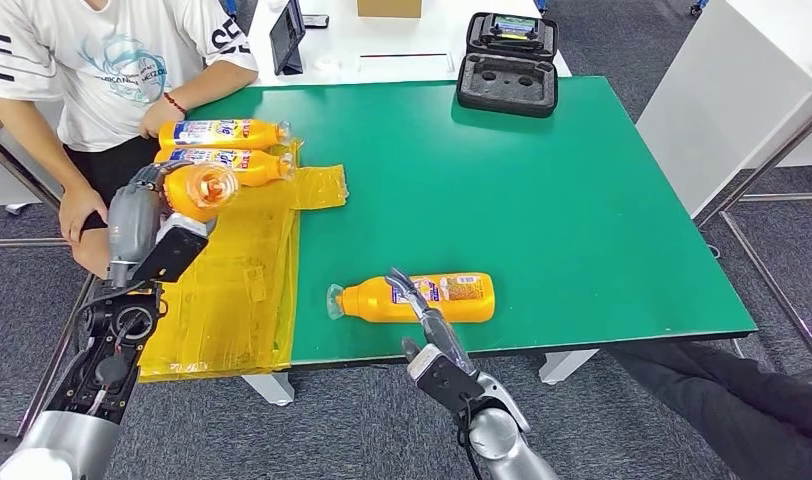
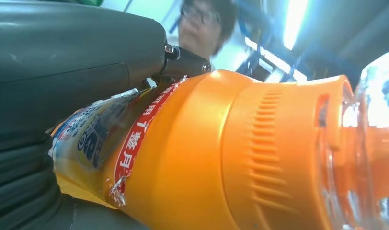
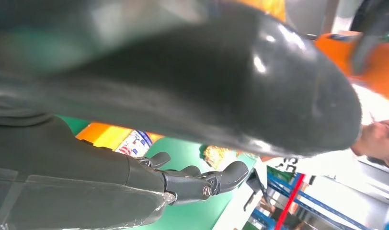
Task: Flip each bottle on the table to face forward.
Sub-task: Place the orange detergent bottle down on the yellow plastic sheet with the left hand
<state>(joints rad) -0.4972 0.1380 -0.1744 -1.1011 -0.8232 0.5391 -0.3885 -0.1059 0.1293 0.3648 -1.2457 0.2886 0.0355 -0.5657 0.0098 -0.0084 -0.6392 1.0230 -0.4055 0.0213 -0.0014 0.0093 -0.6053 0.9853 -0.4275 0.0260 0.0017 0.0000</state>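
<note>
Four orange bottles with clear caps and colourful labels. One bottle [image 1: 422, 297] is lying on its side near the front edge of the green table [image 1: 542, 190], cap pointing left. Two more [image 1: 227, 133] [image 1: 232, 162] are lying side by side at the back left, caps pointing right. A fourth [image 1: 197, 190] is being held above them, cap toward the camera.

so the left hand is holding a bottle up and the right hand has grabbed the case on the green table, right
Not quite. The left hand does hold a bottle up, but the right hand is open in the air above the bottle lying on the green table, not the black case. The head view shows this.
</note>
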